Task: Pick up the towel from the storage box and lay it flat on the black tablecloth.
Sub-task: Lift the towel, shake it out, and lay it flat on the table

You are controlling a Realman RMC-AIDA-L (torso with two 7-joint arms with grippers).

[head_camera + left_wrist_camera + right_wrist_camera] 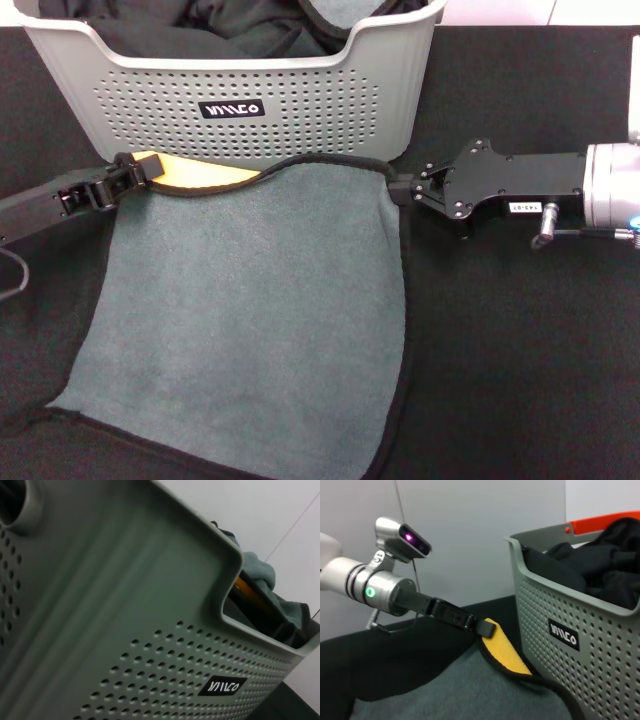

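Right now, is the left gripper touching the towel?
Touching. In the right wrist view the left gripper is closed on the towel's folded-up yellow corner; the head view shows the same pinch beside the storage box.

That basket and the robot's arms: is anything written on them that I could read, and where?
"VIVILO"-like stylised white letters, hard to make out exactly, on a black label on the front wall of the storage box.
A small white sticker on the right gripper body carries dark print, too small to read.
Nothing else written shows on the towel or the left gripper.
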